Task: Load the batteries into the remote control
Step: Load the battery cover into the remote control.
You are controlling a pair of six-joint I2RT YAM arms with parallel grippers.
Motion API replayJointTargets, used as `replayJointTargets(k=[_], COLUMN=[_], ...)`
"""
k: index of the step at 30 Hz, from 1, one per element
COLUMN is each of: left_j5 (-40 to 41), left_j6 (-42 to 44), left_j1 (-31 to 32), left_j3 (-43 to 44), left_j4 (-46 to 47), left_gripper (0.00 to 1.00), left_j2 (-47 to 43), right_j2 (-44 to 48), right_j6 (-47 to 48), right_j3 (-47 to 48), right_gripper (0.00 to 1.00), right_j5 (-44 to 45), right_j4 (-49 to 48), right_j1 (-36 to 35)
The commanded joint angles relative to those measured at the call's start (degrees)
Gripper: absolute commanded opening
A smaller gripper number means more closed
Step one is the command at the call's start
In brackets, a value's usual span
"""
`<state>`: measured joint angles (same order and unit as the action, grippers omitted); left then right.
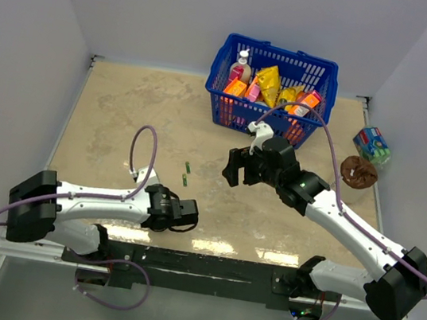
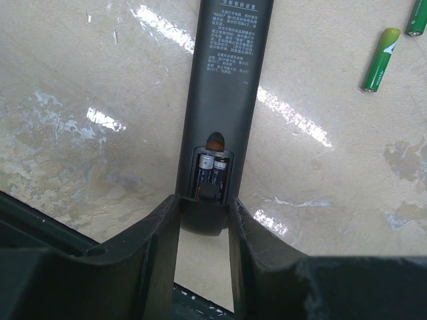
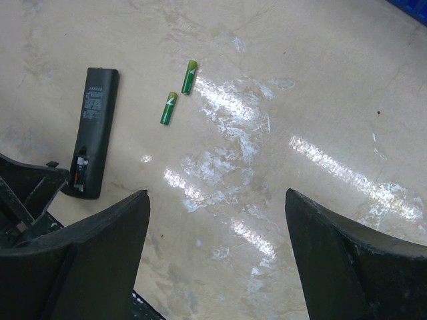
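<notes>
Beige table (image 2: 80, 100); black remote control (image 2: 227, 87), compartment open, green batteries (image 2: 381, 60) near.

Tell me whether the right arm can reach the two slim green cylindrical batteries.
Probably yes: the open right gripper hangs over bare tabletop; the batteries lie loose beside the slim black plastic remote, nothing covering them.

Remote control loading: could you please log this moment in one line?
left gripper grips remote control's battery cover | right gripper open | batteries on table
</notes>
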<state>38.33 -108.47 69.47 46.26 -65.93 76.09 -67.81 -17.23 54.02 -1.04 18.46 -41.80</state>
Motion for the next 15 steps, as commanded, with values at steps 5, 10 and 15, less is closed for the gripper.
replayJointTargets(k=[5,10,15], left_j5=[3.2,4.3,4.8], left_j6=[-2.5,-2.2,-2.2], left_j1=[0.7,0.7,0.7], left_j3=[1.1,1.0,1.1], left_j4=[-1.7,-0.5,-0.1], left_gripper=[0.0,0.0,0.0], left_j2=[0.7,0.2,0.1], right_j2=[1.1,1.1,1.1], right_j6=[1.0,1.0,1.0], right_j3=[0.6,0.6,0.6], right_gripper=[0.85,0.85,0.85], right_j5=[-0.5,-0.5,-0.5], right_j4=[-1.8,-1.8,-1.8], right_j1=[-0.4,-0.4,-0.4])
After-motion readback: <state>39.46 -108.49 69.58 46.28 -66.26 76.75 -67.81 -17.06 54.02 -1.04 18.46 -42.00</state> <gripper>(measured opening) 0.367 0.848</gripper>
